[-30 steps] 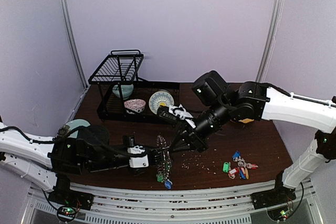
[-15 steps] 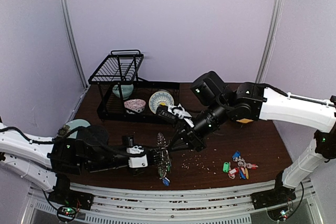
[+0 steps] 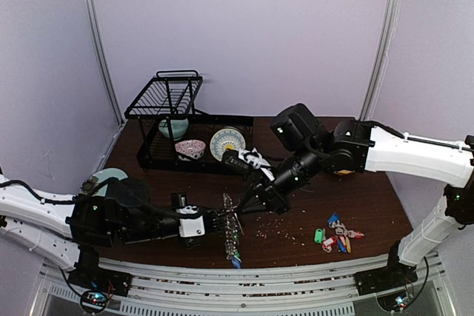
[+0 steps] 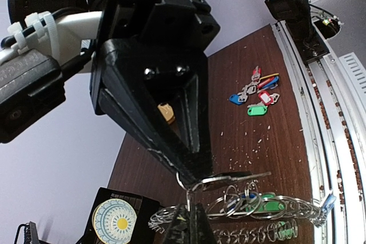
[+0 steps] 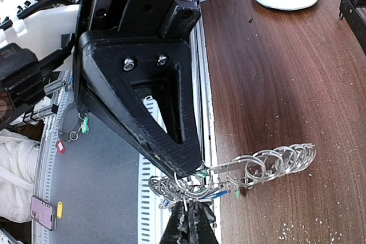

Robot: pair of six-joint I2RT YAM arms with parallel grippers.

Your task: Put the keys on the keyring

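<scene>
The keyring (image 3: 233, 231), a dark ring hung with small silver rings and blue and green tags, stands edge-on above the table. My left gripper (image 3: 219, 222) is shut on a thin silver ring at its rim (image 4: 197, 198). My right gripper (image 3: 246, 203) meets it tip to tip from the right and is shut on a small silver ring (image 5: 186, 203). In the left wrist view a slim silver blade (image 4: 254, 174), perhaps a key, juts sideways from the pinched ring. A plain bunch of keys does not show.
A bunch of keys with red, blue and green tags (image 3: 337, 238) lies at the front right. A black dish rack (image 3: 167, 120) at the back left holds bowls and a yellow-patterned plate (image 3: 227, 142). A teal plate (image 3: 109, 177) lies left. Crumbs (image 3: 278, 229) are scattered mid-table.
My right gripper has barely moved. The left gripper has shifted slightly left, and the ring now stands more edge-on.
</scene>
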